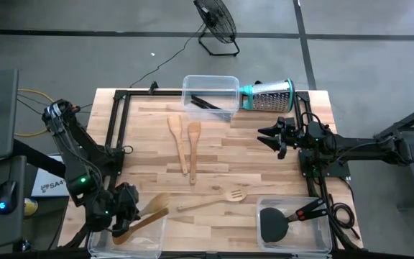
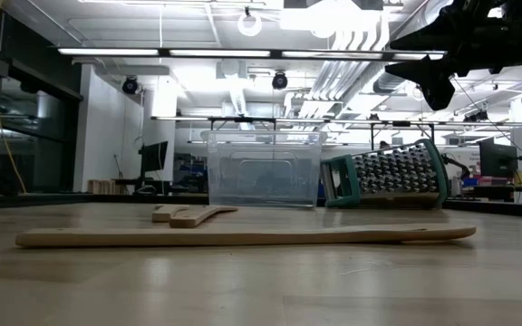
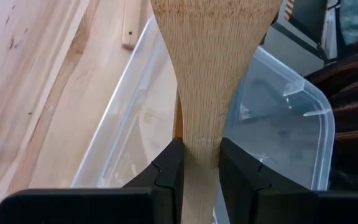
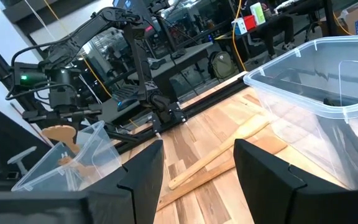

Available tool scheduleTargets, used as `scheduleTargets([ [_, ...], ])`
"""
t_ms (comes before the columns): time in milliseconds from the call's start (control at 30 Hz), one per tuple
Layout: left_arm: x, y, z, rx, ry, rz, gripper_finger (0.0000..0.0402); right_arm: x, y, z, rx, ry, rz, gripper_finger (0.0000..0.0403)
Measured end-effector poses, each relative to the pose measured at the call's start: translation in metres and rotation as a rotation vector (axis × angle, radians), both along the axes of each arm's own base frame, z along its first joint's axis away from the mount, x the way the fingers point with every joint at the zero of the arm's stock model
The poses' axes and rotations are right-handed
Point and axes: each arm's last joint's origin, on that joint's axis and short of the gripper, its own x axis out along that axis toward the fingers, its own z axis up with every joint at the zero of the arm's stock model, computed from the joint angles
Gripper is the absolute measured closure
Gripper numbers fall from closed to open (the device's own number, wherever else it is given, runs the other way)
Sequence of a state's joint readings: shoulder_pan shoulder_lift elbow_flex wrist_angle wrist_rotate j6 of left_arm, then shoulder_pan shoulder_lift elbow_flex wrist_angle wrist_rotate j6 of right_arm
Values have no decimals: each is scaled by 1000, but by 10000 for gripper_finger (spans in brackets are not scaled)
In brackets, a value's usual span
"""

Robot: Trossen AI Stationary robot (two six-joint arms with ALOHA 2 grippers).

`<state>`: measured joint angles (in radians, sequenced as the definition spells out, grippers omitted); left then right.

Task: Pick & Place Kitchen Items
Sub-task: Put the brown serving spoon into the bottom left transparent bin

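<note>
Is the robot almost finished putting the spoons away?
Partly. A black spatula lies in one bin, thin black tools in another. The left gripper holds a wooden spatula over the corner bin. Three wooden utensils remain on the table; the right gripper waits open.

Pale wood-plank counter (image 1: pixel 214 155), black rail frame (image 1: pixel 115 119) along the left and far edges. Centred at the far edge: clear bin (image 1: pixel 210 97) holding thin black tools. Just beside it toward the far right corner: steel cone grater (image 1: pixel 268 96) lying on its side, teal handle facing the bin. Mid-counter, nearer the far edge: two wooden spatulas (image 1: pixel 185 144) side by side, handles meeting toward the near edge. Nearer the near edge, right of centre: slotted wooden fork (image 1: pixel 214 201) lying flat, head toward the right. Near left corner: clear bin (image 1: pixel 153 234). Near right corner: clear bin (image 1: pixel 318 237) containing a black spatula with red-black handle.
</note>
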<state>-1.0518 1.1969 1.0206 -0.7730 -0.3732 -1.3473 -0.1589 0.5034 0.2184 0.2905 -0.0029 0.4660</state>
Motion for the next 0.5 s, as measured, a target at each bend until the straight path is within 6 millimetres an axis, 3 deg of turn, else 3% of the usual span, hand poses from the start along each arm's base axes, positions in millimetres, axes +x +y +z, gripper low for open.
scheduleTargets([
  [500,-1,-3,-10,37,90,-21,332,0,0,0,0,0,0,215],
])
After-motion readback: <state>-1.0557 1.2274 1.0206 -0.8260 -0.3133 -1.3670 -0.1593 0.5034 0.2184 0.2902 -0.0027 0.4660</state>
